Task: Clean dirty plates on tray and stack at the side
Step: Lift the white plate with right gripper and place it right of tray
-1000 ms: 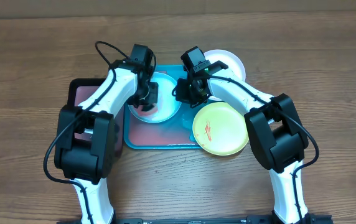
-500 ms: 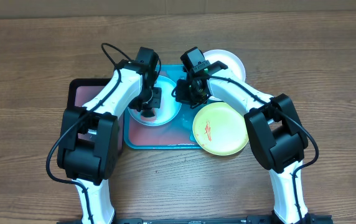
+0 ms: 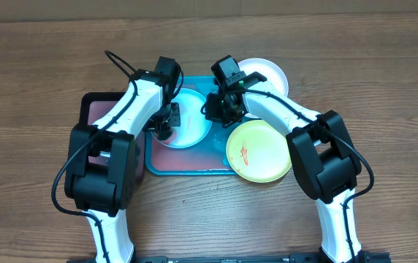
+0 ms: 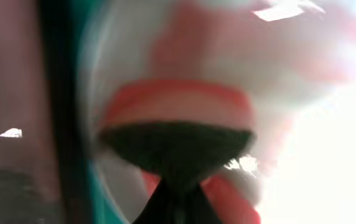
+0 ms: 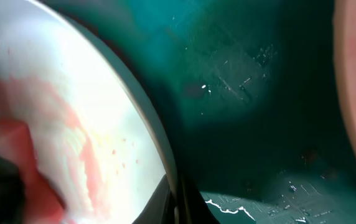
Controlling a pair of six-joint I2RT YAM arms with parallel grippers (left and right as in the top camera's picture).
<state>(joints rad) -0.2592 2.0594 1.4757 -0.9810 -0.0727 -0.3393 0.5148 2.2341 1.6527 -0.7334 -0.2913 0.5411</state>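
Plate (image 3: 193, 123), light blue, sits under left gripper (image 3: 166, 121); right gripper (image 3: 218, 111) at rim.

The overhead view is sharp and evenly lit, with soft, short shadows on the bench (image 3: 41, 66). The left wrist view is blurred throughout and washes out to white at its right edge. The right wrist view is dim over the tray (image 5: 246, 74), flecked with small wet glints, while the plate (image 5: 72, 99) glares white.

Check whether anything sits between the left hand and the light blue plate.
A pink scrubber does. The left hand is right over the left part of the light blue plate in the tray. Its wrist view is too blurred to add more.
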